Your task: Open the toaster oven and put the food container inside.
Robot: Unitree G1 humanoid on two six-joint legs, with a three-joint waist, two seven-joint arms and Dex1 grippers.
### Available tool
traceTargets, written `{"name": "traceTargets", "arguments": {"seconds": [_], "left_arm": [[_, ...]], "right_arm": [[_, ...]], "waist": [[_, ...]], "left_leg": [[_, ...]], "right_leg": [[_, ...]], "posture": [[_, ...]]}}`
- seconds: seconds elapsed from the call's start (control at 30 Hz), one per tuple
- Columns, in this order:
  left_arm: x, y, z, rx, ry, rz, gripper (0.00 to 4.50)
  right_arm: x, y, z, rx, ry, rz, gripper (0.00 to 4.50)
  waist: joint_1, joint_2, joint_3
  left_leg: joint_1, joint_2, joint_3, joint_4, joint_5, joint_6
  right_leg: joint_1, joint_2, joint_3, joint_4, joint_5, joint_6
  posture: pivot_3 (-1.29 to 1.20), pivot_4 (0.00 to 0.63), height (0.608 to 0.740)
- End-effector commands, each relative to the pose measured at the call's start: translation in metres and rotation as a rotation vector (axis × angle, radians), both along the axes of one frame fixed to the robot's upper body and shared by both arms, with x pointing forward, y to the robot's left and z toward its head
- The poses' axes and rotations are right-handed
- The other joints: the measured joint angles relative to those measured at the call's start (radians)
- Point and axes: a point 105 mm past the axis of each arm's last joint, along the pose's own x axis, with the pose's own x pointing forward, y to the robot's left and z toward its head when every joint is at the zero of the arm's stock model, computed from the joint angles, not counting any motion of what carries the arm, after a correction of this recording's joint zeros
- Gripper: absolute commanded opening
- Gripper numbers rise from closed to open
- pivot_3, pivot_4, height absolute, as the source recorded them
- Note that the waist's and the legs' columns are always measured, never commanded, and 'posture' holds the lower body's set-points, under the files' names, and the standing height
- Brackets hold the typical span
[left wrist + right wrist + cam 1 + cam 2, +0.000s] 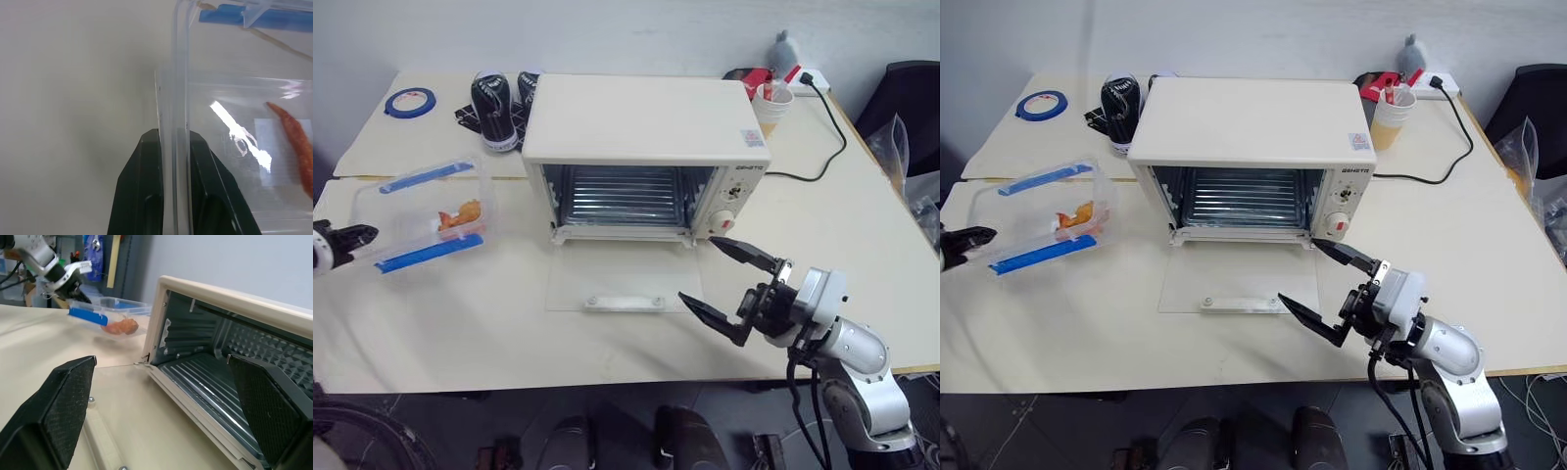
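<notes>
Left of the toaster oven [641, 162] — food container [423, 215], rim pinched in the closed left pincer [173, 142], raised for loading; right pincer [734, 289] gapes empty beside the dropped door.

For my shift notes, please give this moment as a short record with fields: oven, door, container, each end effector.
oven: toaster oven in the middle of the table, cavity exposed
door: door dropped flat on the table
container: container left of the oven, tilted, orange food inside
left end effector: left end effector shut on the container's edge
right end effector: right end effector open, near the door's right corner, holding nothing
</notes>
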Motion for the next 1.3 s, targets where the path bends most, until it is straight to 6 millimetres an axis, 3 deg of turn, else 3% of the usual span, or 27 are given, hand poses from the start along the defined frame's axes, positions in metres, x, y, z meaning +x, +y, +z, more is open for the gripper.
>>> {"name": "traceTargets", "arguments": {"seconds": [0.03,0.23,0.43,0.6,0.7,0.8,1.03,1.3], "left_arm": [[-0.015,-0.033,0.034,0.049,-0.024,-0.195,0.21],[-0.032,-0.101,0.027,0.020,0.057,-0.424,0.21],[-0.023,-0.167,0.010,0.077,0.057,-0.626,0.21],[0.002,-0.196,-0.001,0.212,0.056,-0.593,0.21],[0.018,-0.220,0.012,0.118,-0.047,-0.589,0.21],[0.020,-0.241,0.008,0.090,-0.047,-0.640,0.21],[0.030,-0.249,0.007,0.075,-0.046,-0.574,0.21],[0.025,-0.257,0.010,0.043,-0.059,-0.607,2.65]], "right_arm": [[-0.004,-0.010,0.007,-0.019,-0.039,-0.007,4.50],[-0.002,-0.022,0.005,-0.051,-0.027,-0.036,4.50],[-0.004,-0.028,0.003,-0.069,-0.019,-0.064,4.50],[-0.009,-0.036,0.001,-0.078,-0.017,-0.123,4.50],[-0.016,-0.038,-0.002,-0.070,-0.009,-0.160,4.50],[-0.020,-0.036,-0.004,-0.056,-0.007,-0.192,4.50],[-0.023,-0.034,-0.004,-0.045,-0.015,-0.229,4.50],[-0.021,-0.036,-0.004,-0.048,-0.018,-0.238,4.50]], "waist": [[0.001,-0.001,0.000],[0.017,0.000,0.000],[0.015,0.000,0.000],[0.017,0.000,0.000],[0.026,0.000,0.000],[0.037,0.000,0.000],[0.036,0.000,0.000],[0.037,0.000,0.000]], "left_leg": [[0.000,0.000,0.000,0.000,0.000,0.000],[0.000,0.001,-0.001,0.002,0.000,0.001],[0.000,0.001,-0.001,0.002,0.000,0.000],[0.001,0.000,-0.001,0.002,0.000,0.000],[0.000,-0.001,-0.001,0.002,0.000,0.001],[-0.001,-0.001,-0.003,0.006,0.000,0.001],[0.000,-0.001,-0.003,0.007,0.000,0.001],[0.001,-0.001,-0.004,0.008,0.000,0.000]], "right_leg": [[0.000,0.000,0.001,0.000,0.000,0.000],[0.001,-0.001,0.004,0.000,0.000,0.000],[0.001,0.000,0.007,0.001,0.000,0.000],[0.002,0.000,0.009,0.001,0.000,0.000],[0.002,-0.001,0.010,0.001,0.000,0.000],[0.002,-0.001,0.010,0.001,0.000,0.000],[0.003,0.000,0.010,0.002,0.000,0.000],[0.004,0.000,0.010,0.002,0.000,0.000]], "posture": [[0.00,0.150,0.740],[0.00,0.150,0.740],[0.00,0.150,0.740],[0.00,0.150,0.740],[0.00,0.150,0.740],[0.00,0.150,0.740],[0.00,0.150,0.740],[0.00,0.150,0.740]]}}
